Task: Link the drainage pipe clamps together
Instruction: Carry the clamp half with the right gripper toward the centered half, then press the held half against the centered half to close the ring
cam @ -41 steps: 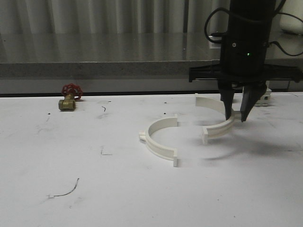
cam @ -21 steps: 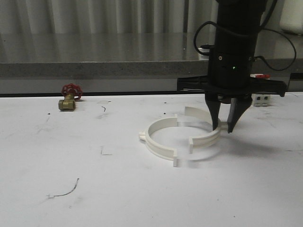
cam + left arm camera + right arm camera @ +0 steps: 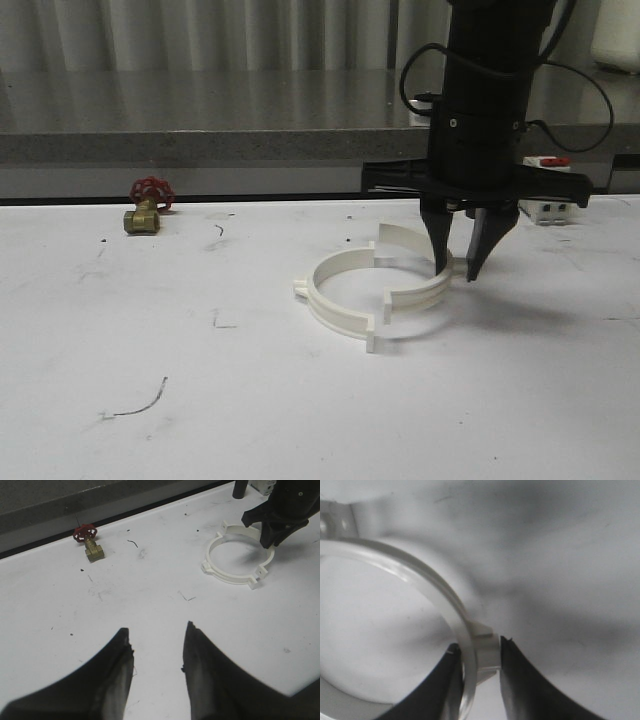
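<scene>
What I can't make out

My right pincer covers part of the right half-ring. Up close that half-ring is blurred and cut off at the frame edge. Whether its tabs touch the left half-ring is unclear.

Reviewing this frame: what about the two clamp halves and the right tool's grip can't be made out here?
- Near joint: in the front view the right half ends close to the left half; whether the tabs mate is too small to tell.
- Far joint: it is in plain view in the left wrist view, but whether the tabs touch is unclear.
- Grip: the right wrist view is blurred; the fingers flank the half's tab, contact unclear.
- Breaker: partly hidden behind the arm.
</scene>
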`<state>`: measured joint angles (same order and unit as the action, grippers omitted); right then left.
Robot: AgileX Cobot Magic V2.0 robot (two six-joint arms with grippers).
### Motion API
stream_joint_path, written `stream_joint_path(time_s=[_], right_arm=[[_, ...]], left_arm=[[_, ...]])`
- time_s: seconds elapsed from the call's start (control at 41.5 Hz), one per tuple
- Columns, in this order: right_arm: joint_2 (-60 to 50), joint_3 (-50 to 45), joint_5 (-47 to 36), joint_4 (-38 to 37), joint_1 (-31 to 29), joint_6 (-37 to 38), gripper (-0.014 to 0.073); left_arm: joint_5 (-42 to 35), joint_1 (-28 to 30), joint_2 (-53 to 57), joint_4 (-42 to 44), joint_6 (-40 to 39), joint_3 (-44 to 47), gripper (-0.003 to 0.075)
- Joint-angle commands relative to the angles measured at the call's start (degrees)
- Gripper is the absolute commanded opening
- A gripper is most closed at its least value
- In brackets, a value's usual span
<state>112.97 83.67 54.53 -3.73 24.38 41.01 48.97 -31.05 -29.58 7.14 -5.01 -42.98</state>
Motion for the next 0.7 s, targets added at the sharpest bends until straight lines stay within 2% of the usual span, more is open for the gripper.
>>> stream_joint_path(time_s=[0.0, 0.675], right_arm=[[-2.88, 1.78, -1.09, -1.45, -0.01, 0.37, 0.0189], [-0.60, 1.78, -1.73, -0.22, -0.01, 1.22, 0.0189]], left_arm=[[-3.77, 0.05, -0.35, -0.10, -0.16, -1.40, 0.0238], [-3.77, 0.05, -0.35, -0.10, -0.16, -1.40, 0.0238]])
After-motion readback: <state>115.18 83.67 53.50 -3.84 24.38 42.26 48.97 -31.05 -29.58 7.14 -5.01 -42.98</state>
